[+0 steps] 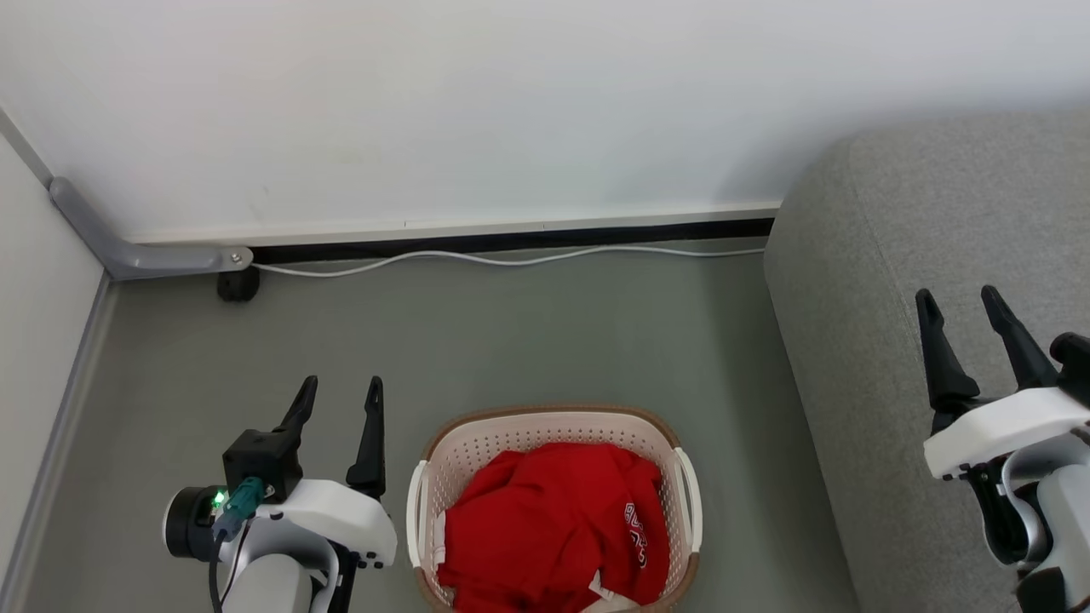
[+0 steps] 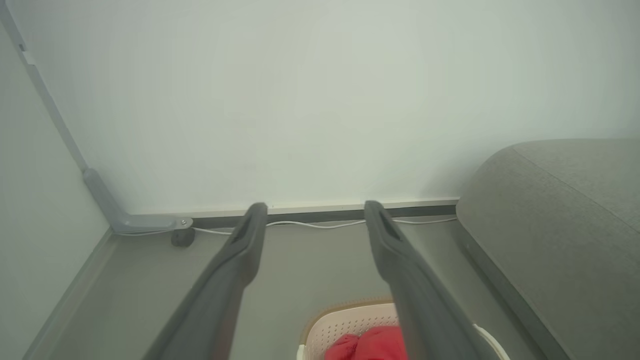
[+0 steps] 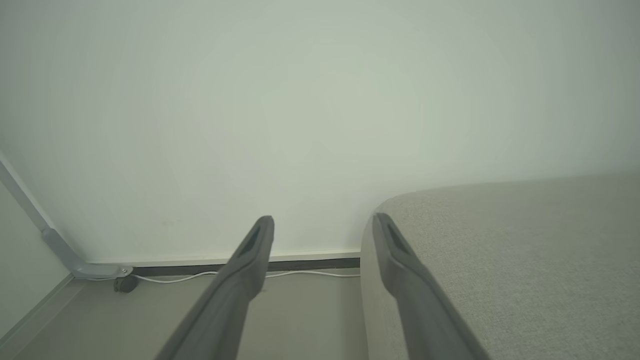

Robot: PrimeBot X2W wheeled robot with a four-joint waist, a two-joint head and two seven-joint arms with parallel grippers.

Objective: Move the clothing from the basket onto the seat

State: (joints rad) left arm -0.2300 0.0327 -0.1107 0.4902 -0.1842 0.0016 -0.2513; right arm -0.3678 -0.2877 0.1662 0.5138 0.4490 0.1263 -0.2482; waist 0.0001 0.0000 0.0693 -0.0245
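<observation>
Red clothing (image 1: 545, 519) lies heaped in the basket (image 1: 477, 447) on the floor (image 1: 511, 340) beside the grey seat (image 1: 851, 281) as the left fingers (image 1: 372, 426) and right fingers (image 1: 941, 358) hover spread wide and empty; the first pick seemingly awaits, needing a reach down into the pile.
</observation>
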